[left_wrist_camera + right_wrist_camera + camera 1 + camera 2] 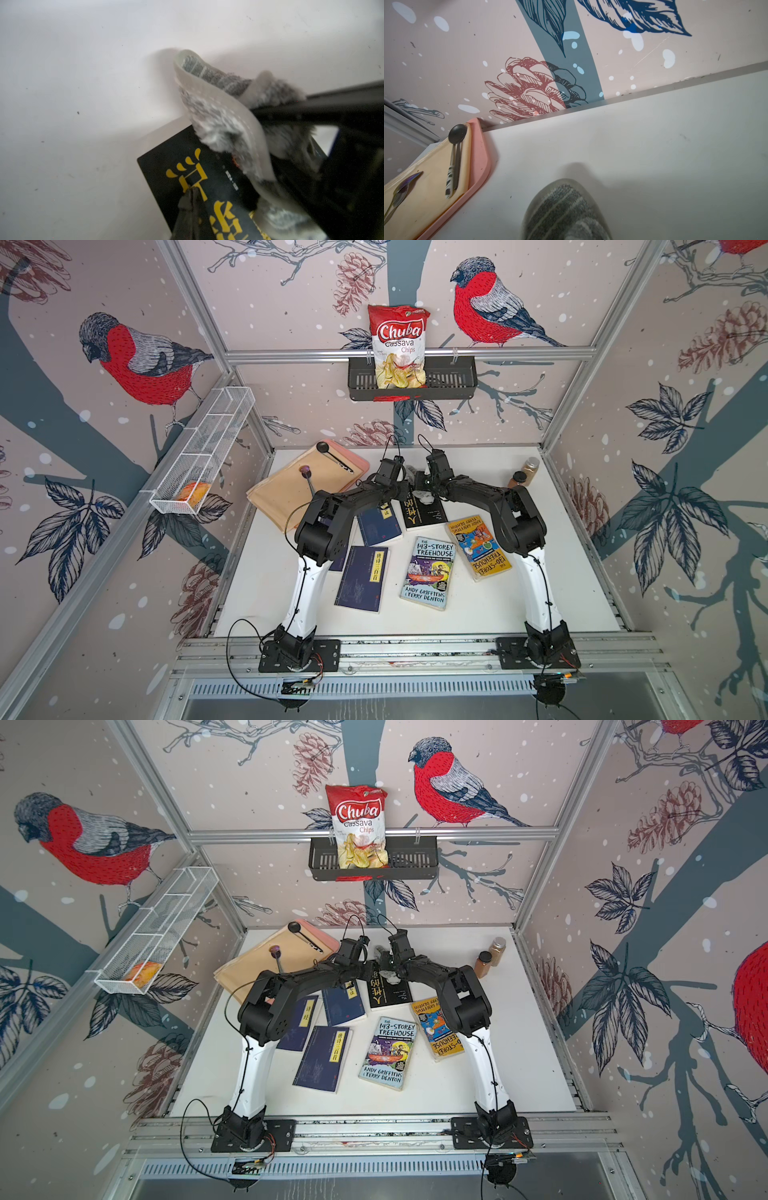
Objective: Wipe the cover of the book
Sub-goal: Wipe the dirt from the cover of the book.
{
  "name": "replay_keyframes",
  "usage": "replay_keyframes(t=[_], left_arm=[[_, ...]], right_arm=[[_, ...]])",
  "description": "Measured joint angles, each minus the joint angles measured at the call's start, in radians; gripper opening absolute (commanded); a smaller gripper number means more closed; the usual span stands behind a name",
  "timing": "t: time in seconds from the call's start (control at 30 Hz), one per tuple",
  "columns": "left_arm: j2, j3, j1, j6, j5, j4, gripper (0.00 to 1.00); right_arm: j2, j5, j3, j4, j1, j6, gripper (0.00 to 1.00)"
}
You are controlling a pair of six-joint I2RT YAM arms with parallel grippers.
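Black book [424, 512] under both hands, at the far middle of the counter [478, 605].
The right hand [270, 112] is clenched on a grey cloth [218, 116], which droops onto the book's far corner. The left hand [191, 199] is clenched empty, tips on the cover. A blue book [380, 526] lies just beside the left hand. Spice jars [531, 467] stand well beyond the right hand.

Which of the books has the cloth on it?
The black book with gold characters. The cloth, held by the right gripper, lies against its cover; the blue books and both Treehouse paperbacks lie bare.
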Motion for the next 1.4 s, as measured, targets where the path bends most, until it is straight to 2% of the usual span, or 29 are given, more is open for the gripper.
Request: replay_keyframes(t=[0.17,0.27,0.33,0.43,0.67,0.8,0.9,1.23,1.33,1.4], left_arm=[[-0.007,-0.014,0.007,-0.001,0.027,0.013,0.05],[-0.013,-0.023,0.011,-0.002,0.046,0.021,0.04],[-0.015,-0.026,0.012,-0.006,0.047,0.027,0.05],[-0.015,-0.027,0.016,-0.008,0.057,0.029,0.05],[-0.015,-0.032,0.018,-0.009,0.067,0.033,0.04],[-0.016,-0.037,0.018,-0.016,0.068,0.036,0.04],[-0.02,-0.039,0.02,-0.016,0.069,0.039,0.04],[-0.019,-0.04,0.026,-0.023,0.091,0.039,0.04],[-0.019,-0.042,0.026,-0.023,0.093,0.039,0.04],[-0.019,-0.042,0.027,-0.023,0.095,0.04,0.04]], right_arm=[[-0.234,0.005,-0.355,0.071,0.02,-0.019,0.02],[-0.341,0.008,-0.494,0.073,0.031,-0.019,0.03],[-0.37,0.008,-0.532,0.076,0.034,-0.019,0.03],[-0.329,-0.007,-0.483,0.049,0.024,-0.018,0.03],[-0.04,-0.064,-0.071,0.031,-0.029,-0.017,0.02],[0.025,-0.053,0.062,-0.04,-0.022,-0.018,0.02],[-0.013,-0.005,0.013,-0.046,0.007,-0.022,0.04],[-0.351,0.032,-0.48,0.021,0.117,0.014,0.05],[-0.355,0.027,-0.513,0.068,0.124,0.042,0.05],[-0.314,0.009,-0.473,0.076,0.117,0.06,0.05]])
